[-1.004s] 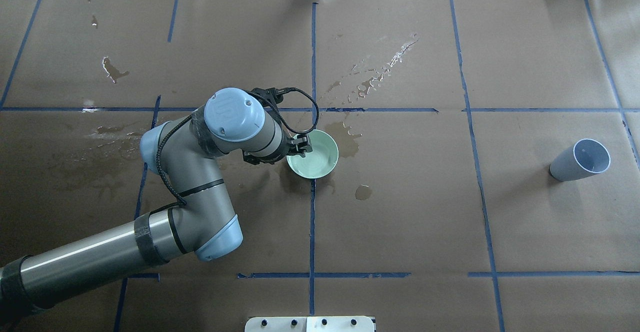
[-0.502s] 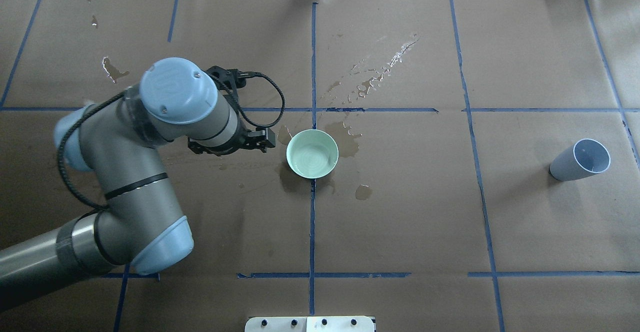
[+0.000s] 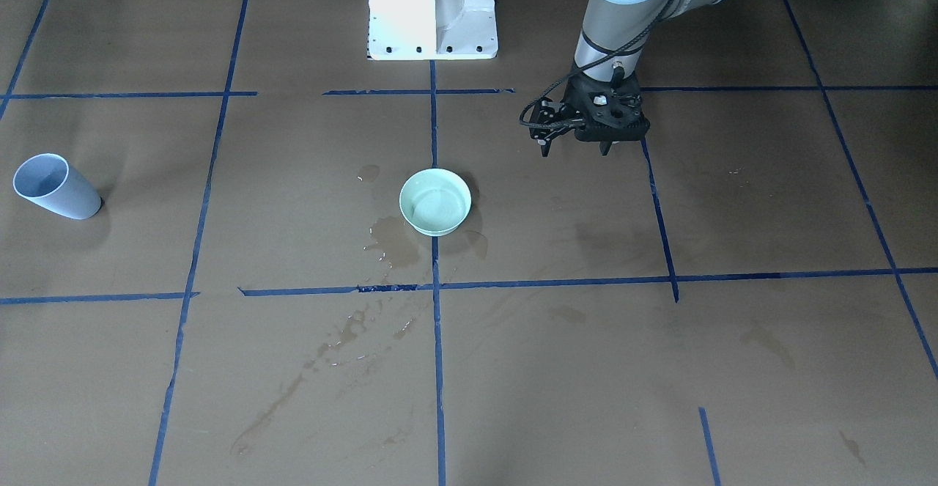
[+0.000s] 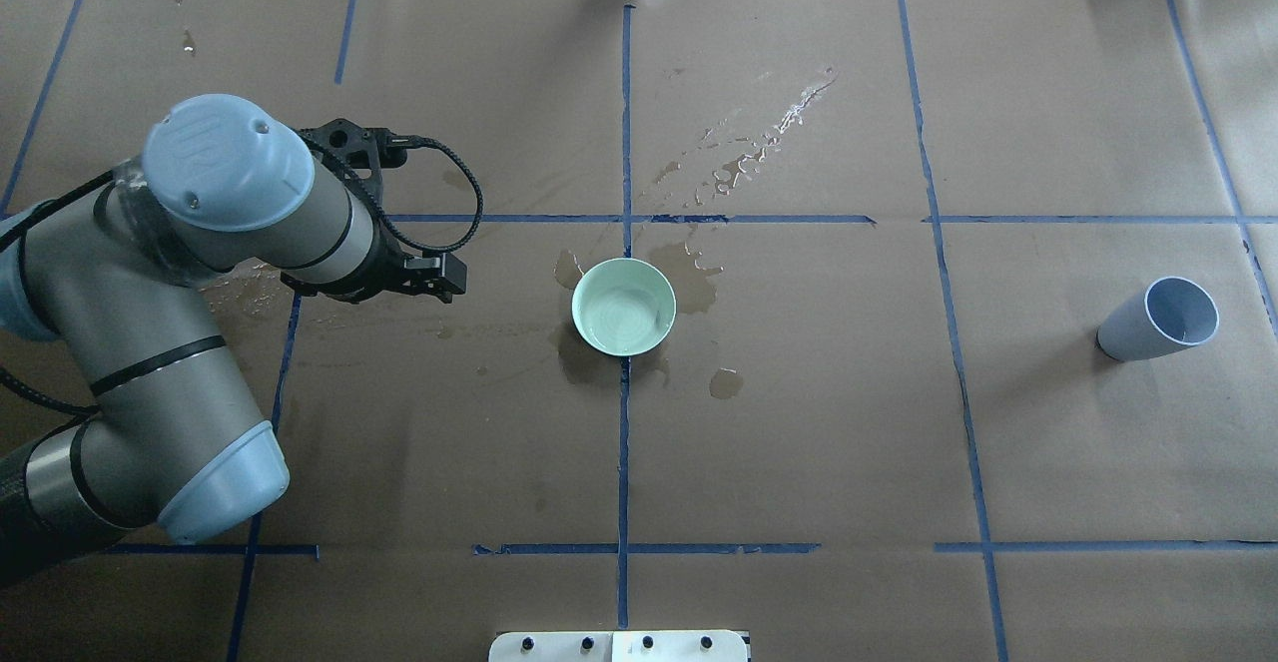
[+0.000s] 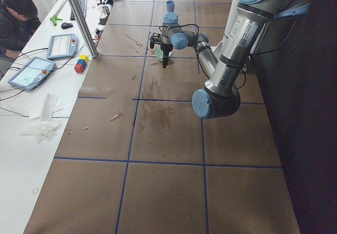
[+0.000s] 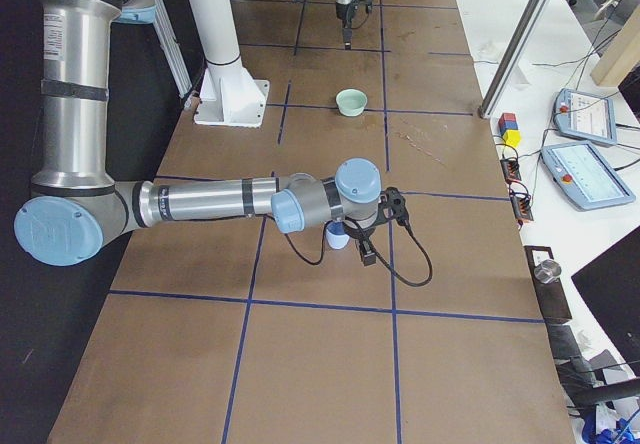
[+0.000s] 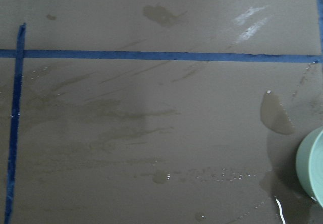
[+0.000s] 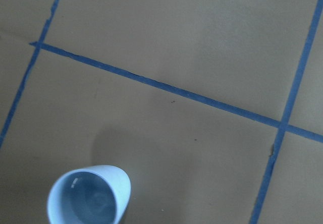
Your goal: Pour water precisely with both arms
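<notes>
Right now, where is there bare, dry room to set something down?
Between the bowl and the cup the table is bare and dry; so is the near strip by the pedestal. Avoid the bowl: puddles ring it, a wet streak lies beyond, and the left gripper hangs to its left.

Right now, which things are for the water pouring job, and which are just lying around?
For the job: green bowl with water in it; blue-grey cup; left arm's fingers, open and empty; right arm, near the cup.

Just lying about: coloured blocks; two tablets; spilled puddles on the brown paper.
</notes>
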